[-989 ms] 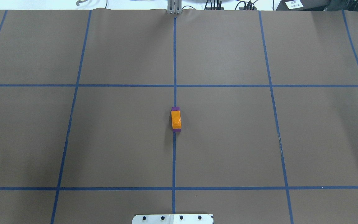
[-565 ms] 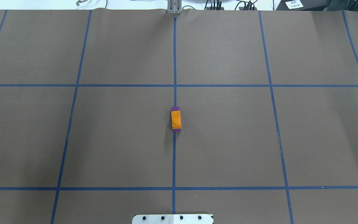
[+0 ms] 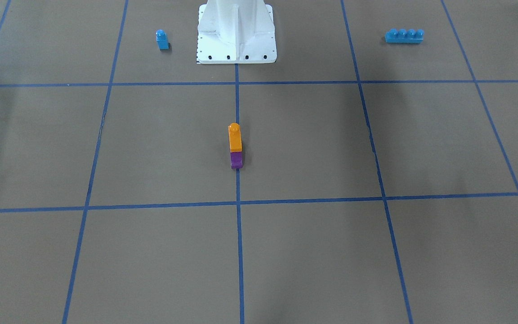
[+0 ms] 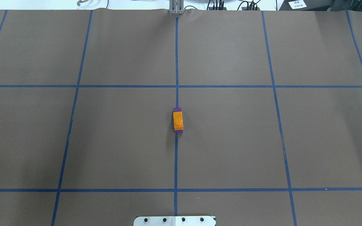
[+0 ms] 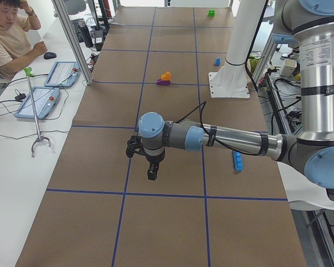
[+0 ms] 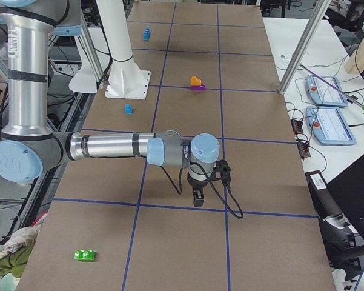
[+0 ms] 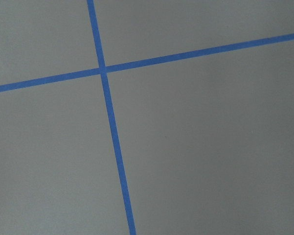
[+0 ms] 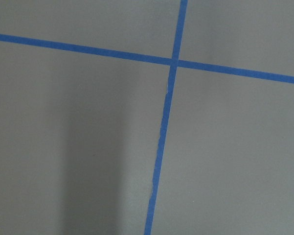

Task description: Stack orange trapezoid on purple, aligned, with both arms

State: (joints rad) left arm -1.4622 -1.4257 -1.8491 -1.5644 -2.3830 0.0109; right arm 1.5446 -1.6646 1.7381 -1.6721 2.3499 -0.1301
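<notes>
On the worktop the stack sits dead centre, on the middle tape line. The left arm and right arm hang well apart from it, out toward the left and right ends. For the jaws of the left gripper and right gripper, I can't tell if they're released or clenched (side views only). The orange trapezoid is seated on the purple and the edges look flush. My read is that they're light, stiff and glossy-slippery, so pinch the flat sides, not the slope or stud.

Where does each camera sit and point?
Front: across the table, facing the robot's base.
Overhead: behind the robot, looking down; only the base's edge shows.
Left side: table's end; left arm near.
Right side: opposite end; right arm near.
Left wrist: down at blue tape; no body.
Right wrist: the same.
Front and overhead share the orange block on the purple block.
</notes>
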